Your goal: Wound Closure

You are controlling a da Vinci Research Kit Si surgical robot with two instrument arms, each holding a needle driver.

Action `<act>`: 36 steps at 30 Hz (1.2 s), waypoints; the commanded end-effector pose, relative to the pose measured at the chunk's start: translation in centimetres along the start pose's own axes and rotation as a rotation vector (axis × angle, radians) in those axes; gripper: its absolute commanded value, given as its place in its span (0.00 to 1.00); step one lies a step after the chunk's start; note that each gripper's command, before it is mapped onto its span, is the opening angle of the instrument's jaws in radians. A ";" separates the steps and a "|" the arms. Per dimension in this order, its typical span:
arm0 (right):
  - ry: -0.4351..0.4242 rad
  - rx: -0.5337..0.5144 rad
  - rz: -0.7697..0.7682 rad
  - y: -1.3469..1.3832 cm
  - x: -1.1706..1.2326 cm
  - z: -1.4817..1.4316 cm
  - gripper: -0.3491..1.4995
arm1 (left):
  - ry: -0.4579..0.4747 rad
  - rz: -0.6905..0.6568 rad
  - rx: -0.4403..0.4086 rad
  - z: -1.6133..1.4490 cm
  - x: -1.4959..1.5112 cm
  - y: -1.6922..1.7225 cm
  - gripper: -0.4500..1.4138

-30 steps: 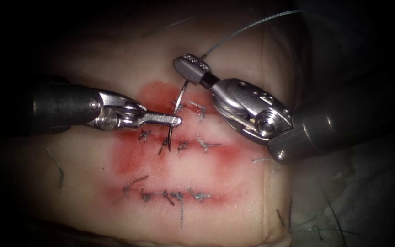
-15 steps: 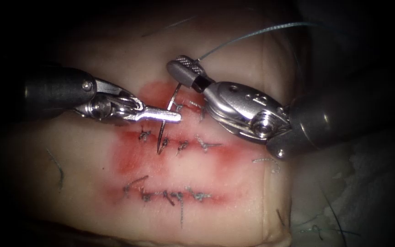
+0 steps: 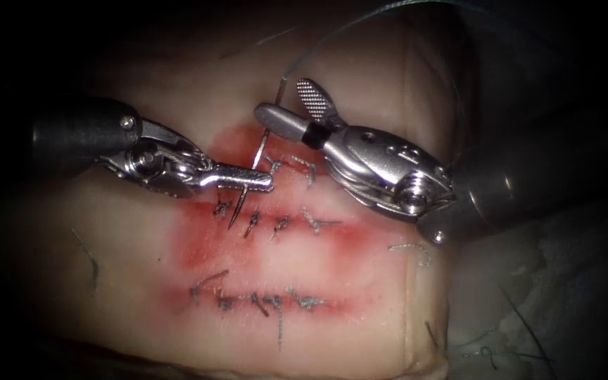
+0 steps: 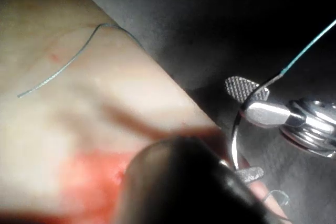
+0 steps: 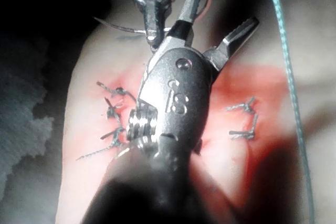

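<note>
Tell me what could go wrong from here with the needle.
The right tool has its jaws open, so the needle hangs on the left tool alone, gripped mid-curve; it could swivel or slip. Its tip points at the stitches in the tissue and might snag them. The thread runs close past the open jaws and could catch.

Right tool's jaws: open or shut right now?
Open. The right tool has its two jaws spread apart, with the needle free of them; the left tool is shut on the needle's mid-curve.
</note>
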 end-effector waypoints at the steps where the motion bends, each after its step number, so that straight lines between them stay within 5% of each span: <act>1: 0.012 -0.039 0.005 0.02 0.04 0.04 0.83 | 0.003 0.006 0.001 0.08 -0.06 -0.01 0.00; 10: 0.059 -0.198 0.014 0.02 0.04 0.02 0.75 | 0.044 0.011 0.009 0.13 -0.02 0.07 0.00; 15: 0.051 -0.169 0.015 0.05 0.05 0.03 0.70 | 0.050 0.012 0.008 0.14 -0.02 0.07 0.00; 19: 0.051 -0.167 0.021 0.04 0.05 0.03 0.57 | 0.058 0.012 0.008 0.16 0.01 0.07 0.00; 23: 0.052 -0.165 0.046 0.04 0.02 0.04 0.24 | 0.063 0.012 0.008 0.20 0.04 0.06 0.00; 27: 0.049 -0.162 0.057 0.03 -0.03 0.06 0.03 | 0.065 0.011 0.008 0.22 0.06 0.05 0.00; 36: 0.042 -0.135 0.094 0.03 -0.05 0.05 0.00 | 0.069 0.012 0.008 0.22 0.05 0.05 0.00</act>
